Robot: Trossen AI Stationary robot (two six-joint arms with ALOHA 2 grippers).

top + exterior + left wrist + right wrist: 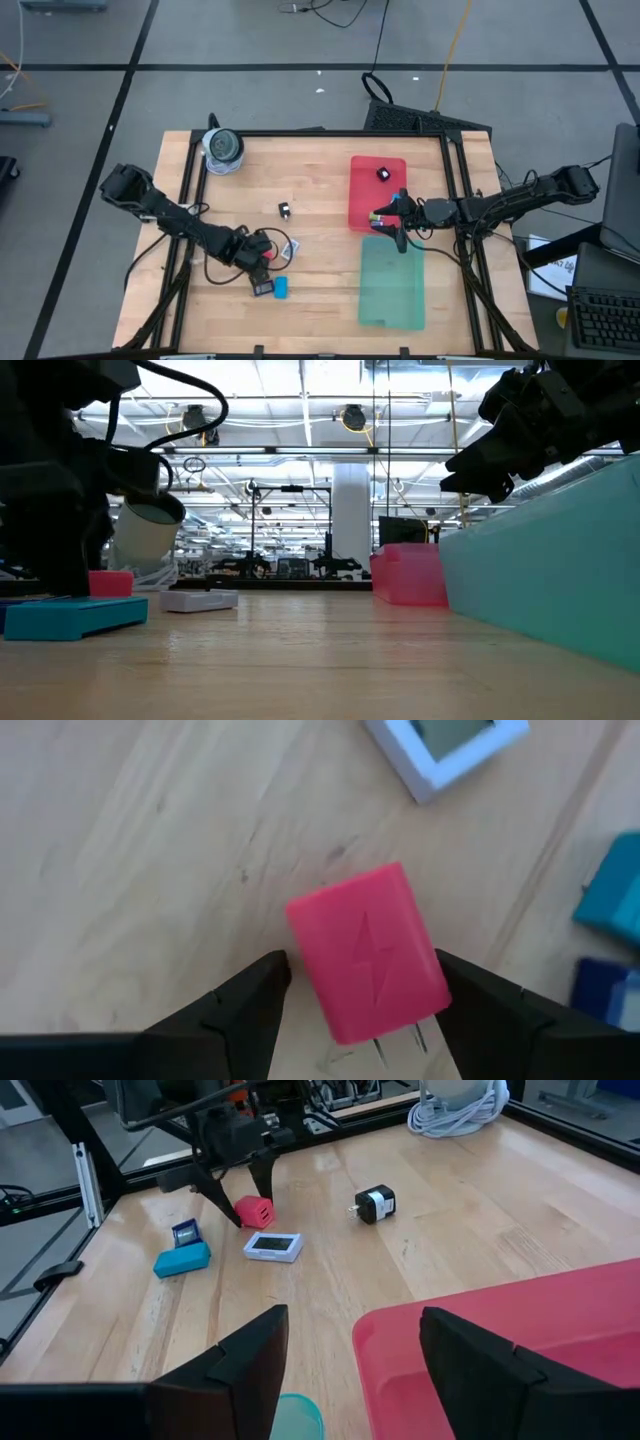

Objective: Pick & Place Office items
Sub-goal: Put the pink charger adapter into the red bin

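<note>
A red plug-like block (368, 952) with a lightning mark lies flat on the wooden table. My left gripper (362, 978) points down over it, open, one finger on each side of it; it also shows as my left gripper (243, 1202) in the right wrist view. Beside the red block lie a white framed tag (273, 1245), a light blue bar (182, 1260) and a dark blue piece (186, 1233). Farther off rests a black block (375, 1204) with a white label. My right gripper (350, 1315) hangs open with nothing in it over the red tray (378, 195).
A green tray (392, 290) lies near the red one, on the table's right side. A small black piece (383, 174) sits in the red tray. A round grey roll (222, 148) stands at the far left corner. Bare wood lies between the two arms.
</note>
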